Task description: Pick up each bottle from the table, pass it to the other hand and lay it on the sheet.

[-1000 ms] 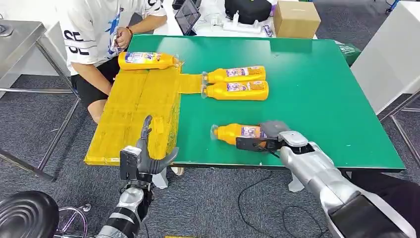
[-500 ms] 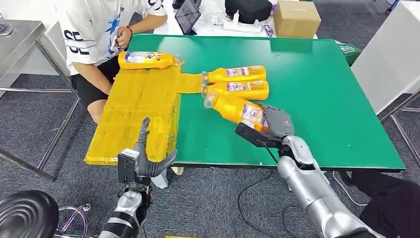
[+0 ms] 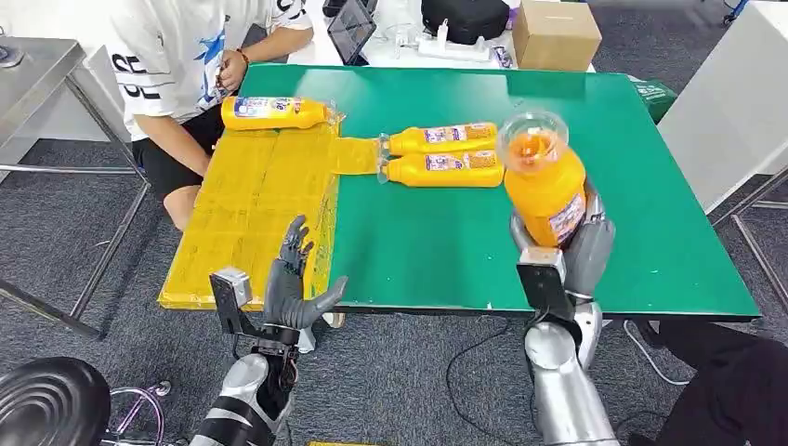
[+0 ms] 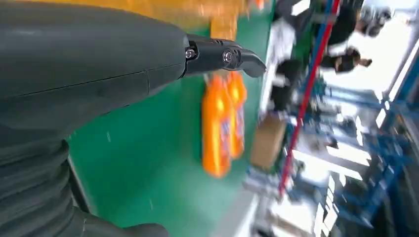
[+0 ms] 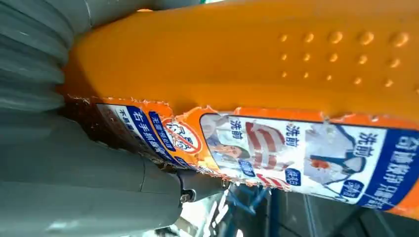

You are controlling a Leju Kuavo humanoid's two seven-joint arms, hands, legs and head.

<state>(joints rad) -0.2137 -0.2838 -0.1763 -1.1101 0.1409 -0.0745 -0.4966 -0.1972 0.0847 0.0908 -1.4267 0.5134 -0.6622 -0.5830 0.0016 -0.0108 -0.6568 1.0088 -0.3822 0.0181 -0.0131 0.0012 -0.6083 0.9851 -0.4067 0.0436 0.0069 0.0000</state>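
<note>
My right hand (image 3: 574, 249) grips an orange bottle (image 3: 544, 186) upright above the table's near right part, its clear cap toward the camera; the torn label of that bottle (image 5: 276, 148) shows close up in the right wrist view. My left hand (image 3: 290, 283) is raised at the near edge of the yellow sheet (image 3: 251, 209), fingers spread, holding nothing. Two more orange bottles (image 3: 444, 155) lie side by side mid-table, also visible as a blurred pair (image 4: 222, 123). One bottle (image 3: 274, 112) lies at the sheet's far end.
A seated person (image 3: 200, 56) in a white shirt is at the green table's (image 3: 418, 242) far left corner. A cardboard box (image 3: 556, 35), a black bag and a tablet sit on a white table beyond. A black stool (image 3: 51, 404) stands near my left arm.
My right hand lifted the bottle off the table and turned it upright, drawing it nearer. My left hand rose and turned toward the table edge.
</note>
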